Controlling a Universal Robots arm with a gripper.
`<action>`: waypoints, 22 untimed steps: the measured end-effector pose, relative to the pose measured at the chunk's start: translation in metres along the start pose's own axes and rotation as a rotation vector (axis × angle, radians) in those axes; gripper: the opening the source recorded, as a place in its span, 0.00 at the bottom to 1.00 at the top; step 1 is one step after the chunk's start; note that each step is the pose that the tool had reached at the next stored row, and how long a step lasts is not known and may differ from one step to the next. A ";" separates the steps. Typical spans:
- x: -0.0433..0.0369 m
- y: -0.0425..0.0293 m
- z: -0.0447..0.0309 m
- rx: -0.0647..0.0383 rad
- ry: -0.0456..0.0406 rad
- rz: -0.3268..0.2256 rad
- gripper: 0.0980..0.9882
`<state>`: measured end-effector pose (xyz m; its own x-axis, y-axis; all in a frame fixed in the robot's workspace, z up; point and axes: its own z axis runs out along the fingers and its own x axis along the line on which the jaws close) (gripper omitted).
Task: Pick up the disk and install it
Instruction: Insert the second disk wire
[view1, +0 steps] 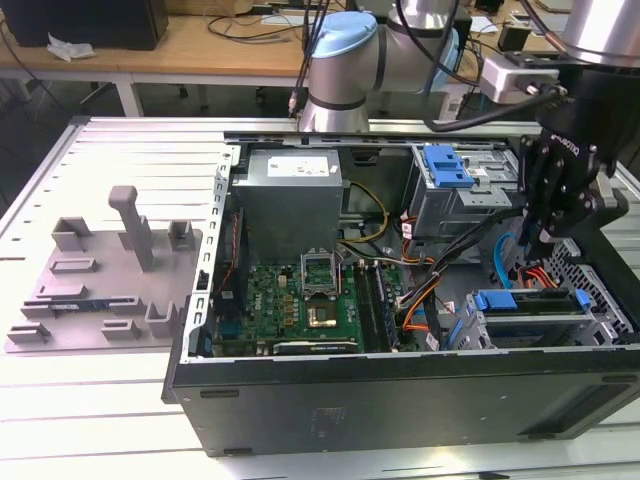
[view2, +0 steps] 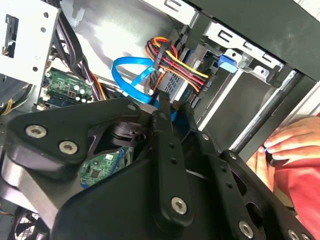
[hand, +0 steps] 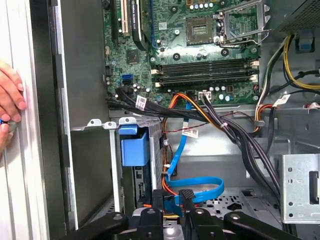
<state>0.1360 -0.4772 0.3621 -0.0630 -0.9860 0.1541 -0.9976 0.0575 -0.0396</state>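
A big black computer case (view1: 400, 385) lies open on its side on a white table (view1: 100, 420). Inside it are a green board (view1: 300, 300) full of little parts and a grey metal box (view1: 290, 200). The robot's black gripper (view1: 545, 245) hangs inside the case, on the exterior view's right, just above a metal rack (view1: 600, 320). The disk (view1: 535, 303) sits in that rack, standing on edge, with blue plastic at both of its ends. The gripper is not touching the disk. In the first wrist view the two fingers (hand: 186, 196) stand only a little way apart. Nothing is held between them. A flat blue cable (hand: 200, 187) curls just past the fingertips, and a bunch of red, orange and black wires (view2: 175, 65) runs close by in the second wrist view. A blue plastic piece (hand: 134, 145) sticks out of the rack in the first wrist view. A person's hand (view2: 295, 140) rests by the outer edge of the case. On the exterior view's left, well apart from the case, a grey tray (view1: 100, 280) with bumpy shapes lies on the table.
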 end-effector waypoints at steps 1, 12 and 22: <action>0.0006 0.0000 0.0002 0.000 -0.0038 0.000 0.20; 0.0047 -0.0002 0.0010 -0.003 -0.0347 0.004 0.07; 0.0078 0.0003 0.0018 -0.001 -0.0622 0.005 0.29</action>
<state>0.1353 -0.4852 0.3616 -0.0663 -0.9935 0.0922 -0.9973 0.0629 -0.0389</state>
